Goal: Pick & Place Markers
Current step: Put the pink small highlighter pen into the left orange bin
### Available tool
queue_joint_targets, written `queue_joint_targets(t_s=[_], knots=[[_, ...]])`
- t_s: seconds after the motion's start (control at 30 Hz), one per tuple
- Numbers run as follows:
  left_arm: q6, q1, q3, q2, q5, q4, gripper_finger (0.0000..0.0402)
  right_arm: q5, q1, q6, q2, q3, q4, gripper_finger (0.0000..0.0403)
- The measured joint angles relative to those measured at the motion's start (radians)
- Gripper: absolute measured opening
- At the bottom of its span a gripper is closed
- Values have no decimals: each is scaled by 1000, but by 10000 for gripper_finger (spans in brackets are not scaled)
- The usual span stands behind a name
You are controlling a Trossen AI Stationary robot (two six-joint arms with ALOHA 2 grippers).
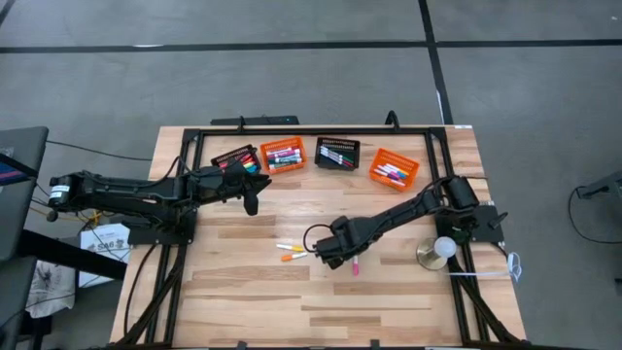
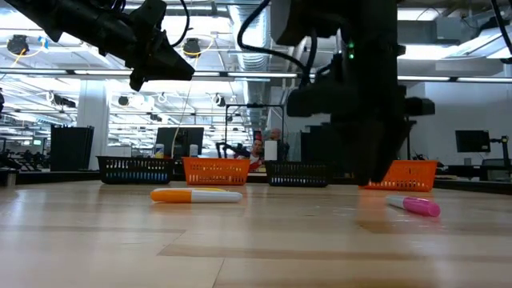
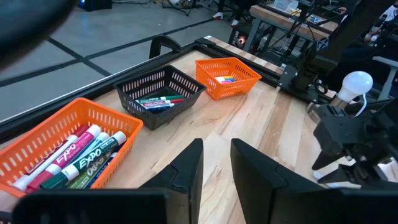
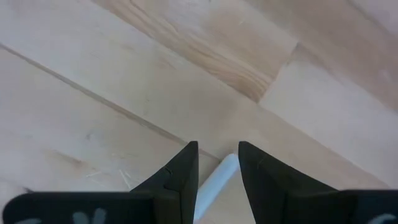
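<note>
Right wrist view: my right gripper [image 4: 217, 167] points down at the bare table [image 4: 124, 74], fingers part open above a white marker barrel [image 4: 214, 180] that lies on the wood, seen through the gap between them. Cap colour of that one not visible.

High view: same gripper [image 1: 330, 251] sits mid-table, low over the wood. Two loose markers, orange-capped [image 1: 291, 248] and [image 1: 294, 258], lie just beside it on the side toward my left arm. A pink-capped marker [image 1: 355, 265] lies just beside it on the other side, near the front. Low view confirms the orange marker [image 2: 196, 195] and pink marker [image 2: 414, 206] flat on the table, well apart from each other.

Rest of the markers are in four baskets along the far edge: black basket [image 1: 236, 158], orange basket [image 1: 283, 154], black basket [image 1: 337, 153], orange basket [image 1: 395, 169].

Left gripper [image 1: 251, 202] hangs above the table near the first two baskets, off the surface. Left wrist view: its fingers [image 3: 186, 171] stand slightly apart with nothing between them.
</note>
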Motion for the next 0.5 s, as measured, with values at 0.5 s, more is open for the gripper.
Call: queue_joint_targets(t_s=[0.5], knots=[[0,0,0,0,0,0,81,-135,50,194,-3,77,-96,107]])
